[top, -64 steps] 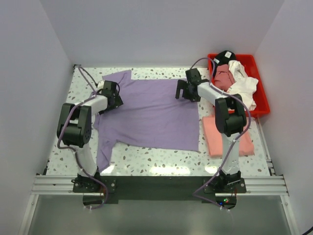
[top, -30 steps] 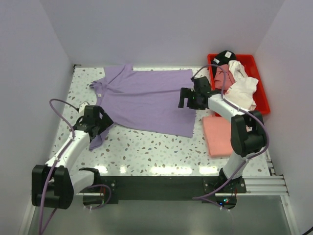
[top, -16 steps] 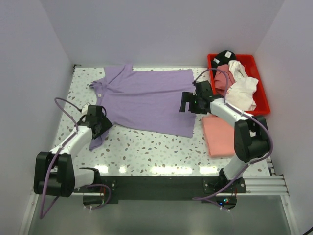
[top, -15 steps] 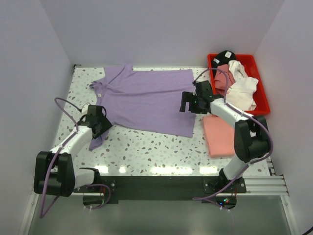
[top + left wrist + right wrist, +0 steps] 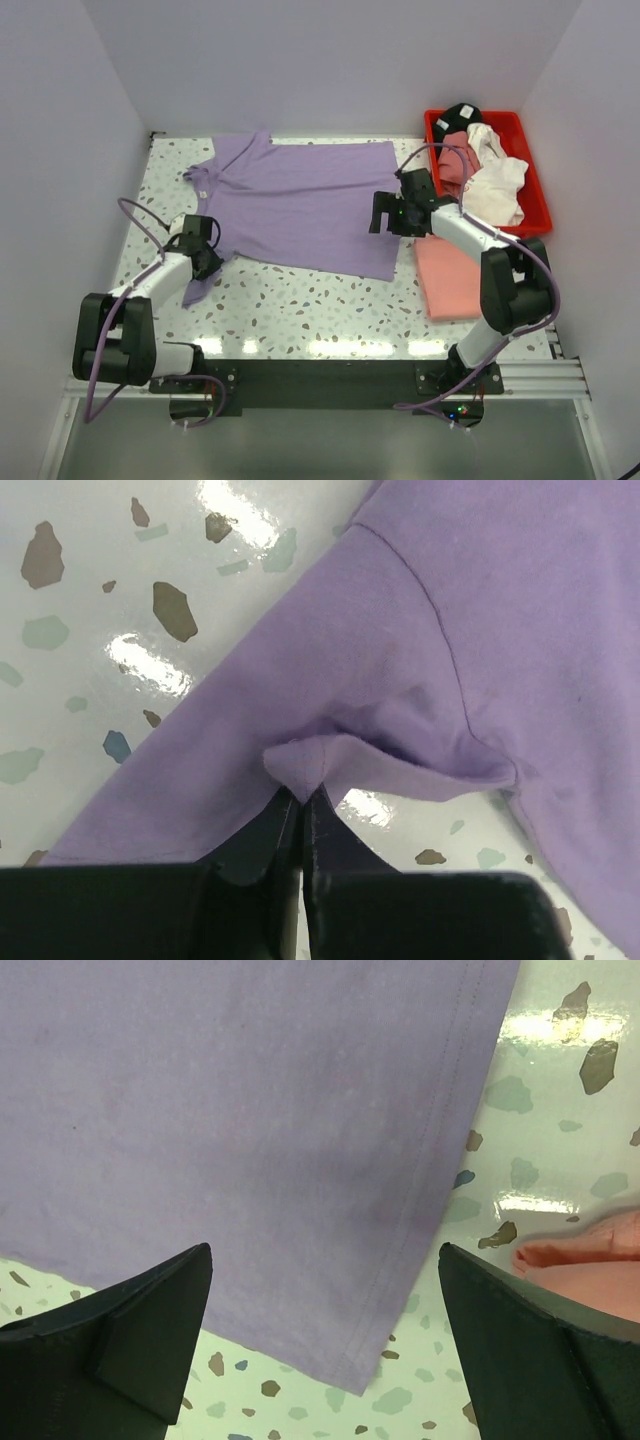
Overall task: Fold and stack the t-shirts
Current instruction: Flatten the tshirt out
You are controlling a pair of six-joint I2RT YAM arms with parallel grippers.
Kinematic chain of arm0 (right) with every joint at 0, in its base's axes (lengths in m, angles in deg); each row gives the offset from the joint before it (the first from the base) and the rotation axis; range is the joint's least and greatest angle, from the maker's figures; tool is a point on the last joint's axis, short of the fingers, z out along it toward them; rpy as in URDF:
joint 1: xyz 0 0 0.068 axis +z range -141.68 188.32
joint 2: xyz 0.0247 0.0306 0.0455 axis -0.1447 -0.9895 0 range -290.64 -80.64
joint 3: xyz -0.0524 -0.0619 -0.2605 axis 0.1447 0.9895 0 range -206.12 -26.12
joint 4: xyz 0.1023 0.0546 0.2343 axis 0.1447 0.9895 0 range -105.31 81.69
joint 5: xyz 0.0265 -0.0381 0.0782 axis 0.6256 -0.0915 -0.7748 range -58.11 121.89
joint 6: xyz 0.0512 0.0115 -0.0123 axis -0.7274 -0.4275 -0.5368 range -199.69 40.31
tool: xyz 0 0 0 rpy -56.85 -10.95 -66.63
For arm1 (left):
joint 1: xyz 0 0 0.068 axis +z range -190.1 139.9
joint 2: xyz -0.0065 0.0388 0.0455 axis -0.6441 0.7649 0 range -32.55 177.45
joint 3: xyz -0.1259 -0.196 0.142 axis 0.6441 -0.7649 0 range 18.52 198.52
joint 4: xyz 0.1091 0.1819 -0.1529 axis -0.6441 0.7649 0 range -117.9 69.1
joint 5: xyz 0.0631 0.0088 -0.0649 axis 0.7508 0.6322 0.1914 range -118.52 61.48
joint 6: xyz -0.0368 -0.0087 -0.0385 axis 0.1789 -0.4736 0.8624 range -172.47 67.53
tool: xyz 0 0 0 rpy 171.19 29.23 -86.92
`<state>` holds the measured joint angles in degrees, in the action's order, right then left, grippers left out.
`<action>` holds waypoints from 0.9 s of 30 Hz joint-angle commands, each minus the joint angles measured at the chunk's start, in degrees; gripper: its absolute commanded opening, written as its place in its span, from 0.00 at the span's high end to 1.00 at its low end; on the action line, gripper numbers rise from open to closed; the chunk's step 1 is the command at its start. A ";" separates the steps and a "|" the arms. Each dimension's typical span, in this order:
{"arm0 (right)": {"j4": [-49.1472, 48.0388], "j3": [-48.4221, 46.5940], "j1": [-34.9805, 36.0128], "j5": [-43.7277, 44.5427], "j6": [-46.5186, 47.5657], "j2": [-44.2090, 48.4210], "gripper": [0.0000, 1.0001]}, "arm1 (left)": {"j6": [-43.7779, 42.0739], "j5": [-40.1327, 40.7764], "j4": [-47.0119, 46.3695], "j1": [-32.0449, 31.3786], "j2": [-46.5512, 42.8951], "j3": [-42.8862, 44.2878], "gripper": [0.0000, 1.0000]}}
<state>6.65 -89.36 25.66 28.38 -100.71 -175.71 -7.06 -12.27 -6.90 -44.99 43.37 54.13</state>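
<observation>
Left of the red bin (image 5: 512, 128), the lavender collared shirt (image 5: 300, 200) now lies spread flat. I hold the left tool (image 5: 300, 800) clamped on its sleeve (image 5: 200, 770); the right tool (image 5: 325, 1330) has released and stands apart above the hem (image 5: 420, 1210). Sleeve fold judged ready.

The lavender-purple collared cloth t-shirt (image 5: 300, 205) lay spread on the speckled worktop (image 5: 300, 310), a folded salmon-pink cloth shirt (image 5: 450, 280) just right of it, and behind that a rectangular red plastic bin (image 5: 536, 196) held more crumpled shirts (image 5: 482, 172).

Lavender shirt (image 5: 300, 200) spread flat across the table (image 5: 300, 305).
Left gripper (image 5: 207, 262) sits at its lower-left sleeve, right gripper (image 5: 380, 213) over its right edge; a folded salmon shirt (image 5: 455, 275) lies lower right.
</observation>
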 commanded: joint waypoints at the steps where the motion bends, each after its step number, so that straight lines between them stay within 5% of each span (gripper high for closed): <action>1: -0.07 0.31 0.06 1.66 -0.25 2.87 0.01 | -1.11 -0.51 -3.06 0.23 -0.07 -0.63 1.00; 12: -0.33 1.54 -0.03 1.49 -0.78 4.71 0.01 | 0.81 -0.80 1.31 -6.53 -8.06 1.03 1.00; 27: 0.02 1.90 0.06 1.31 -0.69 5.51 0.01 | 5.40 2.56 6.16 -25.34 0.17 10.61 1.00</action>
<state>6.98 -87.77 25.66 29.38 -101.10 -172.39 -2.41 -11.64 -0.94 -67.96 41.25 60.12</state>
